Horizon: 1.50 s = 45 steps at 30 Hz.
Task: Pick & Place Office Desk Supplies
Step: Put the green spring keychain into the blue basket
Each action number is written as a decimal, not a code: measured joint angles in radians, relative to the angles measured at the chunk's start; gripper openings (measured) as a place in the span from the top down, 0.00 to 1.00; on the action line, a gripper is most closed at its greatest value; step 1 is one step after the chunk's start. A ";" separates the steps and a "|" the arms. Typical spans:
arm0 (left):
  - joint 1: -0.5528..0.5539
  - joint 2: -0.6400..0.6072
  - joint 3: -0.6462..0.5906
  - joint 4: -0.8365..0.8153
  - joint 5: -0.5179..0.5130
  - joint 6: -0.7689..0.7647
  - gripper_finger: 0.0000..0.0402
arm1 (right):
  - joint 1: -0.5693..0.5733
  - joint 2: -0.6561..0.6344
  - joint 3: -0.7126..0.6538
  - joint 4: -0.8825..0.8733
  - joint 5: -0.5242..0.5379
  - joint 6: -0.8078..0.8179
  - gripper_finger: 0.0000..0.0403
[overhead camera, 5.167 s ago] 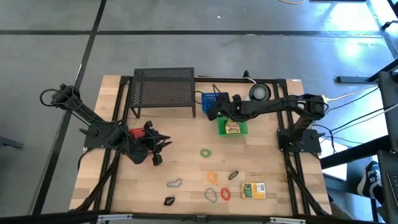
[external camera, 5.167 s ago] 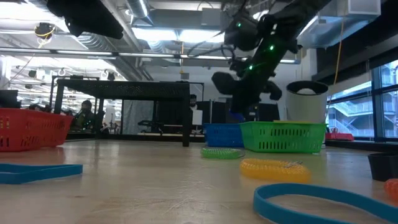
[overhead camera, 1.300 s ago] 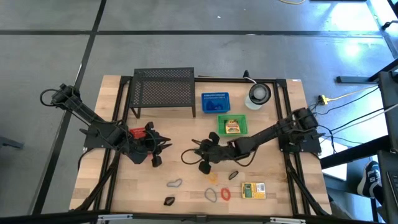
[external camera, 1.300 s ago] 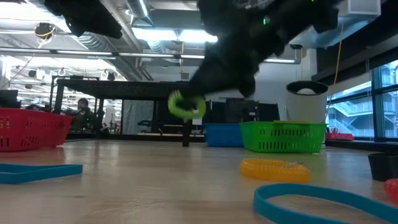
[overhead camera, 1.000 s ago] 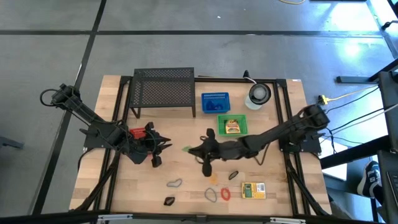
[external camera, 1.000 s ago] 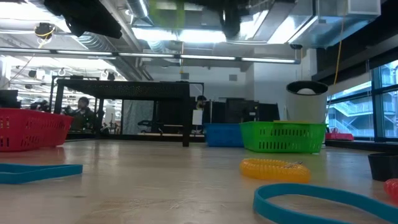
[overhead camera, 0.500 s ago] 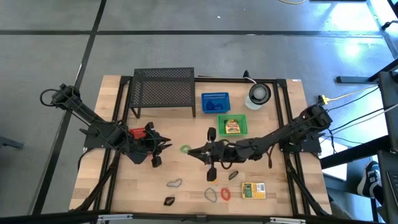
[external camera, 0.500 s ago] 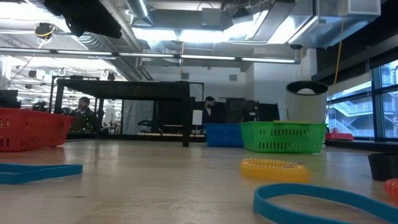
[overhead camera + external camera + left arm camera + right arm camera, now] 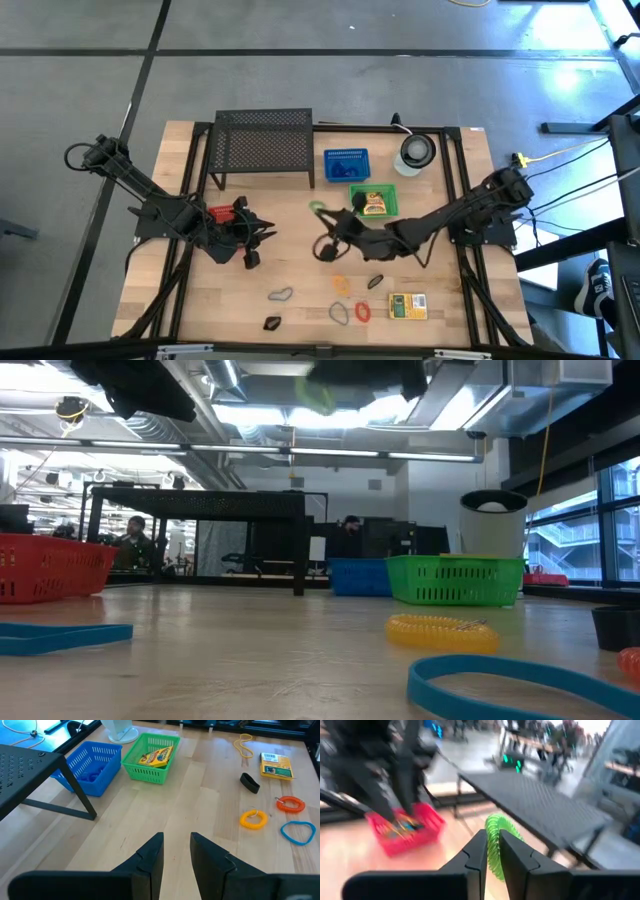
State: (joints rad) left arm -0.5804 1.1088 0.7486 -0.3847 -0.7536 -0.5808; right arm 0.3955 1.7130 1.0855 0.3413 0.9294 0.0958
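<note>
Gripping a green coiled plastic loop [image 9: 496, 843] between narrowed fingers of the right end effector [image 9: 318, 208], lifting it clear of the desk [image 9: 290, 265] for carrying toward the blue mesh basket just beyond; left end effector [image 9: 176, 851] idling, slightly parted, empty.

On my wooden tabletop [image 9: 280, 225] I see a black mesh shelf [image 9: 264, 141] at the back, blue basket [image 9: 346, 165], green basket [image 9: 372, 202], red basket [image 9: 218, 214], and a round white container [image 9: 416, 149].
</note>
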 joint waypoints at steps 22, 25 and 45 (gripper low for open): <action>0.000 0.000 0.000 -0.001 0.000 0.005 0.78 | -0.472 0.002 0.001 -0.611 -0.244 0.480 0.88; 0.000 0.000 0.000 -0.001 0.000 0.010 0.78 | -0.507 0.031 0.001 -0.611 -0.265 0.498 0.88; 0.000 0.000 0.000 -0.003 0.000 0.010 0.78 | -0.547 0.112 0.001 -0.608 -0.306 0.577 0.88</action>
State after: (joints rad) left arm -0.5807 1.1088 0.7486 -0.3882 -0.7537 -0.5705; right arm -0.1520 1.8248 1.0863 -0.2665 0.6236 0.6727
